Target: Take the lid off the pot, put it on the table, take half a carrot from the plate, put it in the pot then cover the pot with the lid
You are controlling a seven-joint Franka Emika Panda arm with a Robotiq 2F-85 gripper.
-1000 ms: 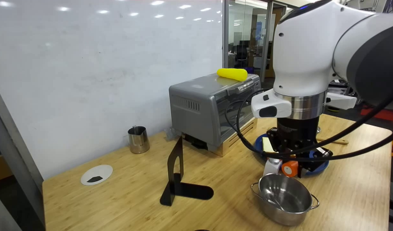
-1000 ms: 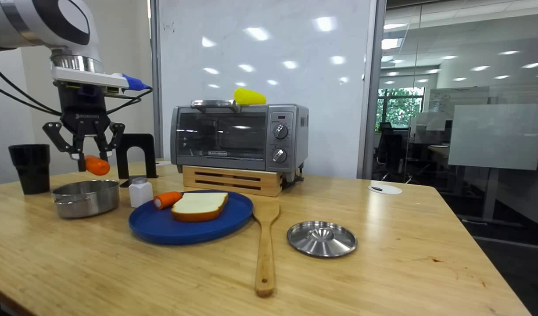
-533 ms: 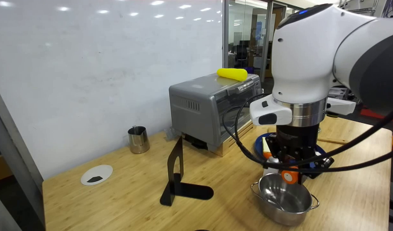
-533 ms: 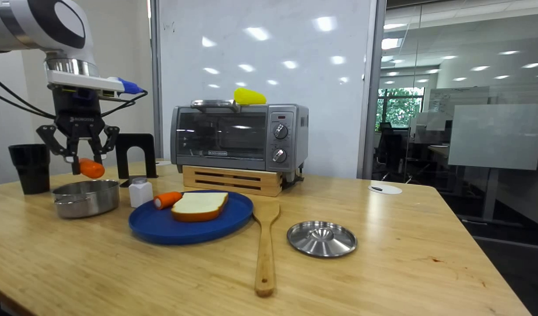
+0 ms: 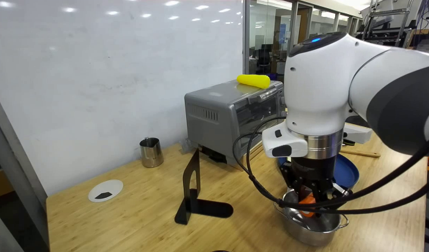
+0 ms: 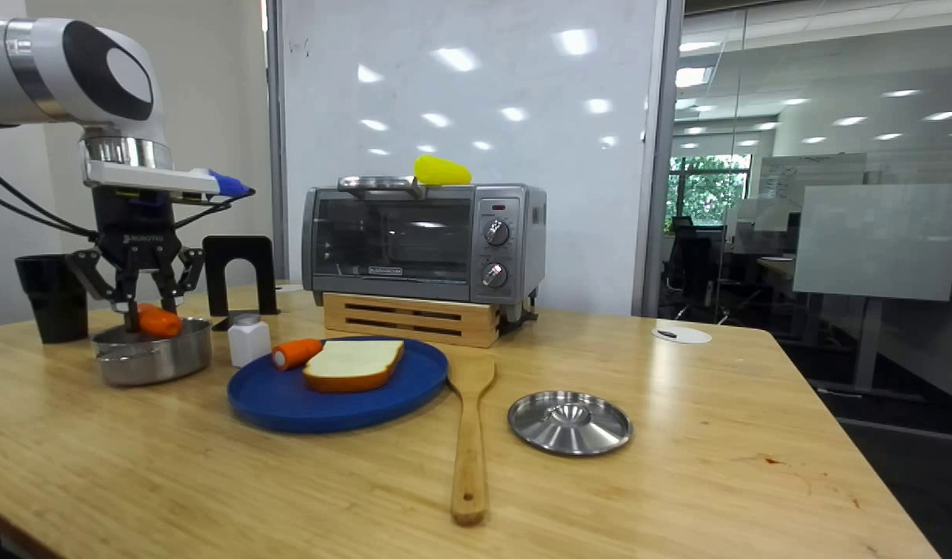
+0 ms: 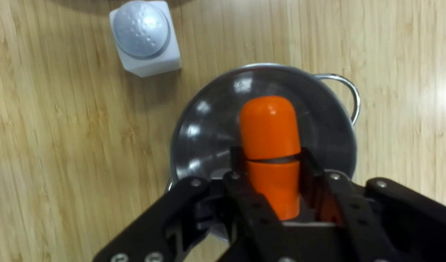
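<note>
The pot [image 6: 154,366] stands uncovered on the table [image 6: 678,489]; it also shows in an exterior view [image 5: 307,238] and in the wrist view [image 7: 215,112]. My gripper [image 6: 153,310] is over the pot, its fingertips around rim height. It is shut on the half carrot [image 7: 270,127], an orange piece with a split across it between the fingers. The carrot's lower part dips behind the pot's near rim. The lid [image 6: 569,423] lies knob up on the table, right of the blue plate [image 6: 321,421]. Another carrot piece [image 6: 296,354] lies on the plate.
A white shaker [image 6: 248,341] stands between pot and plate. A bread slice [image 6: 356,365] is on the plate. A wooden spatula [image 6: 470,435] lies beside it. A black cup [image 6: 54,299], black bookend [image 5: 191,203], metal cup [image 5: 151,154] and toaster oven [image 6: 394,241] stand around.
My gripper has moved a little sideways and down over the pot, with the carrot held. The carrot went from above the rim to partly inside the pot. Lid and plate stayed still.
</note>
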